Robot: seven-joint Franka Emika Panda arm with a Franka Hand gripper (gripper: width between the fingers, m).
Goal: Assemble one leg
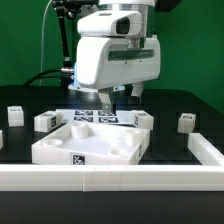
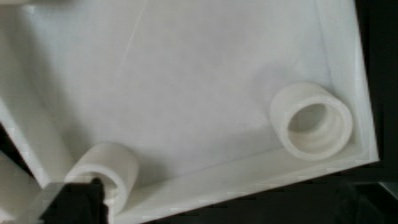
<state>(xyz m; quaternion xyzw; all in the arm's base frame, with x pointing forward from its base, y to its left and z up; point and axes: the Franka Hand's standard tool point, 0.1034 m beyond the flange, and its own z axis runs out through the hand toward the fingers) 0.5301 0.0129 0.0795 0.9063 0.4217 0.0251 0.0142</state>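
Several small white legs with tags stand on the black table in the exterior view: one [image 1: 15, 115] and a second [image 1: 46, 121] at the left, one [image 1: 186, 122] at the right. The large white plate [image 1: 90, 143] with corner recesses lies in the middle. My gripper [image 1: 118, 97] hangs just above the plate's far edge, open and empty. In the wrist view the plate [image 2: 178, 90] fills the picture, with two round sockets [image 2: 311, 125] [image 2: 107, 170]. One dark finger [image 2: 71, 200] shows beside the nearer socket; the other finger is lost against the dark table.
The marker board [image 1: 95, 117] lies flat behind the plate. Another white block [image 1: 142, 120] stands at its right end. A low white wall [image 1: 110, 177] runs along the front and up the right side [image 1: 205, 150].
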